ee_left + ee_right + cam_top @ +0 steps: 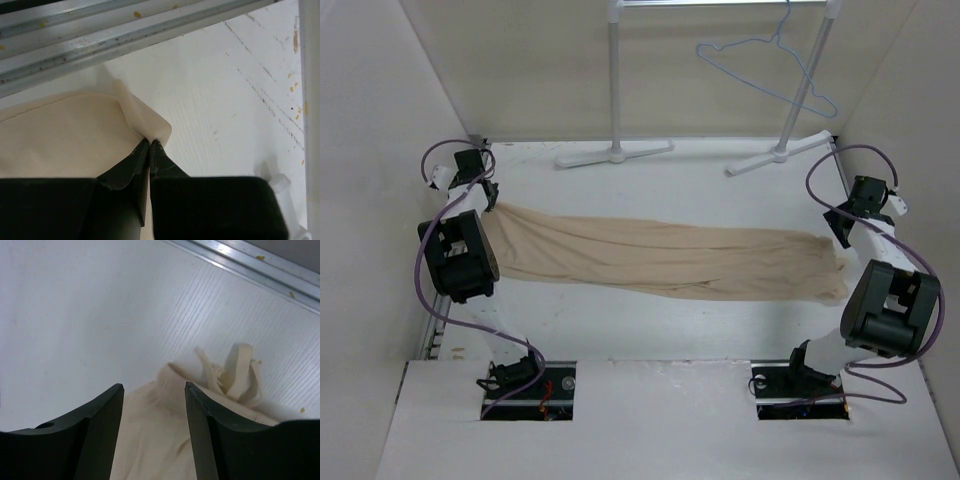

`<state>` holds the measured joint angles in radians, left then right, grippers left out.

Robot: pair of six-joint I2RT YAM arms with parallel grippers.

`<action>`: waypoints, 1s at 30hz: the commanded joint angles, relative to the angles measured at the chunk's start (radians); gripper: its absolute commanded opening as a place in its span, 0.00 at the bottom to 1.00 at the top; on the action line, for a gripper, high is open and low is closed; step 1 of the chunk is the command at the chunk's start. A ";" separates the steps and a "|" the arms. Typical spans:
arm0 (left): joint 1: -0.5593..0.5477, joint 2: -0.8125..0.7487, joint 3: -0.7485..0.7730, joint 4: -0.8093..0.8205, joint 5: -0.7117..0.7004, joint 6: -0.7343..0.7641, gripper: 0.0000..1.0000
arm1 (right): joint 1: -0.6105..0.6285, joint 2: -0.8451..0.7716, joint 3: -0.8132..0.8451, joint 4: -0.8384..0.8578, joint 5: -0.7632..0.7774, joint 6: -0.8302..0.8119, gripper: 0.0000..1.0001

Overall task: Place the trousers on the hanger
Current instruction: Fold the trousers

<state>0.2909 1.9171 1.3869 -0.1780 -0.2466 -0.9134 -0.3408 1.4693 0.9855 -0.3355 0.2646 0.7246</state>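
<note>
Gripping, left end: my left gripper (150, 142) is pinched shut on a folded corner of the beige, thin, wrinkly fabric trousers (660, 258). The bite takes only the corner tip, so a hard pull could slide it out.
Trousers: they lie stretched along the white table (650, 330) between my two arms, one end by each gripper. Lifting one end alone would let the rest drag and bunch.
Hanger: the thin light-blue wire hanger (770, 68) hangs on the white tubular rack (614, 80) at the back, well apart from the cloth. It looks light, and a bump from the fabric could swing or unhook it.
Right end: my right gripper (153, 386) has its jaws apart over the fabric edge and holds nothing. Closing here might catch only the loose cloth ties (235, 372) beside it, or miss; I can't quite tell how low the fingertips sit.
</note>
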 commanded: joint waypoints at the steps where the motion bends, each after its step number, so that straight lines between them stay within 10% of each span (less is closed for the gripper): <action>1: 0.003 0.032 0.063 -0.012 -0.011 -0.025 0.00 | -0.016 0.063 0.061 0.021 0.024 -0.031 0.58; 10: 0.003 0.123 0.118 -0.037 -0.010 -0.032 0.00 | -0.019 0.144 0.054 -0.005 -0.057 -0.056 0.55; 17: 0.011 0.184 0.158 -0.048 -0.011 -0.024 0.01 | -0.017 0.229 0.142 -0.068 -0.050 -0.065 0.18; 23: 0.006 0.204 0.166 -0.034 -0.010 -0.019 0.01 | -0.016 0.230 0.156 -0.102 0.012 -0.092 0.58; 30: 0.001 0.224 0.169 -0.026 -0.013 -0.019 0.01 | -0.011 0.235 0.136 -0.079 -0.073 -0.103 0.48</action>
<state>0.2901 2.1262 1.5211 -0.2173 -0.2428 -0.9302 -0.3538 1.7191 1.1046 -0.4271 0.2207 0.6353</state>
